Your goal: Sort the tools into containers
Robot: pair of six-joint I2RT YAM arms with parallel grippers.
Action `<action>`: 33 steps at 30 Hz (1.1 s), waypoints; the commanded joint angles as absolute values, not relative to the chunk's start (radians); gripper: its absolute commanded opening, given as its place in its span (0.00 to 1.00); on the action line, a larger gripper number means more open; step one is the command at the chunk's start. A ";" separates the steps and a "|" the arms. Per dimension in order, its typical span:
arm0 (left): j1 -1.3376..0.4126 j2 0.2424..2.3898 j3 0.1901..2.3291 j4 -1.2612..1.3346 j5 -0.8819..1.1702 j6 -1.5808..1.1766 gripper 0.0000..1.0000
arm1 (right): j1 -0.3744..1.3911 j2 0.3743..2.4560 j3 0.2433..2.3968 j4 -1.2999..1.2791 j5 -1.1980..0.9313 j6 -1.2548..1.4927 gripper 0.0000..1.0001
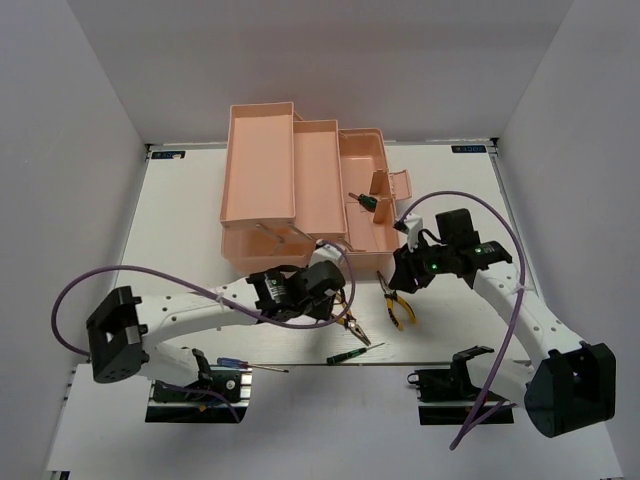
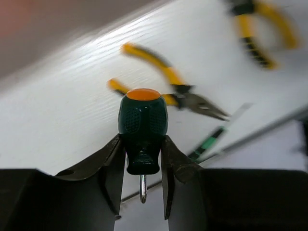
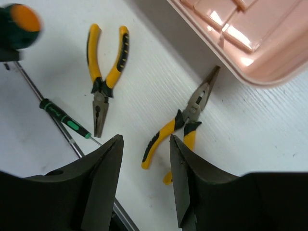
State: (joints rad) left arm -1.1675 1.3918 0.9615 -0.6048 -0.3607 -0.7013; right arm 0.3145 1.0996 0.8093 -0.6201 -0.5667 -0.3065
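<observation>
White table [image 1: 180,225]; plain pale walls [image 1: 70,120] on three sides

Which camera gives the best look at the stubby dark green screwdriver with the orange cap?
The left wrist view: the stubby dark green screwdriver stands sharp and central between the fingers of the left gripper. The right wrist view catches only a blurred corner glimpse; the top view hides it under that arm.

The white surface [image 1: 180,230] carried the pink toolbox [image 1: 258,160], which I saw just beyond the right end effector [image 3: 144,144]. One pair of pliers [image 3: 185,122] lay right under that end effector. The second pliers [image 3: 103,82] and a slim black-green screwdriver [image 3: 65,120] lay close together near the left end effector [image 2: 143,139].
</observation>
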 commanded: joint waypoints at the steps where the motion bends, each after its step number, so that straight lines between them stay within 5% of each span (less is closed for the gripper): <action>1: -1.180 1.357 1.093 -0.515 -0.239 -0.517 0.00 | 0.304 1.071 0.790 -0.608 -0.506 -0.327 0.50; 4: -1.180 1.445 1.251 -0.515 -0.265 -0.460 0.00 | 0.301 1.063 0.779 -0.598 -0.404 -0.336 0.50; 8: -1.141 1.570 1.390 -0.451 -0.389 -0.414 0.00 | 0.290 1.048 0.743 -0.591 -0.339 -0.366 0.72; 18: -1.013 2.000 1.882 -0.558 -0.571 -0.394 0.00 | 0.288 1.035 0.631 -0.557 -0.305 -0.397 0.72; 21: -0.980 2.084 1.980 -0.607 -0.580 -0.383 0.28 | 0.287 1.038 0.614 -0.545 -0.319 -0.406 0.72; 22: -0.971 2.100 2.000 -0.621 -0.580 -0.383 0.49 | 0.288 1.042 0.600 -0.535 -0.321 -0.410 0.72; 25: -0.950 2.111 2.042 -0.644 -0.580 -0.383 0.70 | 0.287 1.066 0.588 -0.523 -0.324 -0.428 0.71; 33: -0.982 1.846 1.858 -0.589 -0.499 -0.305 0.71 | 0.299 1.157 0.577 -0.494 -0.382 -0.457 0.66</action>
State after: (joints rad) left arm -0.9539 2.0552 1.9141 -0.6041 -0.5320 -0.3462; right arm 0.2951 1.1381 0.5869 -0.5362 -0.3439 -0.4301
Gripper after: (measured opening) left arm 0.721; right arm 0.665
